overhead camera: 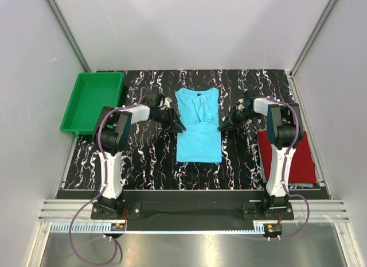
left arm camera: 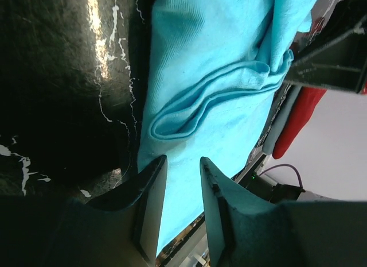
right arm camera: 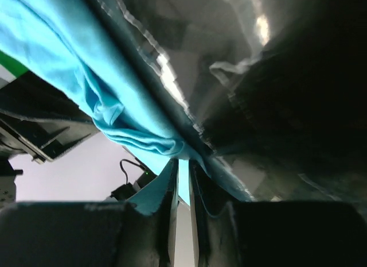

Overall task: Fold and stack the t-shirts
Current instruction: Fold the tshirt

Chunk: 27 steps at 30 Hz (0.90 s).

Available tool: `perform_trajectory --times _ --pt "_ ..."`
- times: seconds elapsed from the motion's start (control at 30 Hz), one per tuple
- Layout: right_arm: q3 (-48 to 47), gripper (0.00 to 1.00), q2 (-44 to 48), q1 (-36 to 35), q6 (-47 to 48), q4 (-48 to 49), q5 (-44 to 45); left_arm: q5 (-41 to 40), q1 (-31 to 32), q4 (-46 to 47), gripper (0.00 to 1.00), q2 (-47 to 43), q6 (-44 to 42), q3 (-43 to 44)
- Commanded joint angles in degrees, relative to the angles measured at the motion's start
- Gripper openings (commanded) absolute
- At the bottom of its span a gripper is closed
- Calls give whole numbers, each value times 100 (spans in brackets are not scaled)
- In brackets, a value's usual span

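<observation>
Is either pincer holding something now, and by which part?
The right pincer pinches the turquoise t-shirt by its right side edge. The left pincer stands open at the left edge, apparently holding nothing.

Dark red t-shirt (overhead camera: 301, 158), turquoise t-shirt (overhead camera: 198, 143)

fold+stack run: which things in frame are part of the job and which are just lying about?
Part of the job:
- turquoise t-shirt, laid out mid-table between the two arms
- dark red t-shirt, folded, at the right edge

Just lying about:
- green tray, far left corner
</observation>
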<state>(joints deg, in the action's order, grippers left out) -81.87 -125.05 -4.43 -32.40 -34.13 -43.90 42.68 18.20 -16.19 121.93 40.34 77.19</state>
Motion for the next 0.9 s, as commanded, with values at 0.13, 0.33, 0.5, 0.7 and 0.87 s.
perform_trajectory --times 0.13,0.33,0.5,0.7,0.87 --pt "-594 24 -63 214 489 -672 531 -259 -53 -367 43 -458 -597 -2" --pt "-217 39 701 240 727 -929 989 -540 -44 -561 48 -1608 -694 -414" --pt "791 46 1726 232 587 -649 1181 -1014 26 -482 53 -2646 -317 -1345" --pt "2689 52 3431 31 -378 431 1401 -1349 219 834 58 -4114 1343 -3313" --pt "3983 54 4576 -628 -1495 1337 1770 -1929 913 2022 62 -4783 2608 -4509"
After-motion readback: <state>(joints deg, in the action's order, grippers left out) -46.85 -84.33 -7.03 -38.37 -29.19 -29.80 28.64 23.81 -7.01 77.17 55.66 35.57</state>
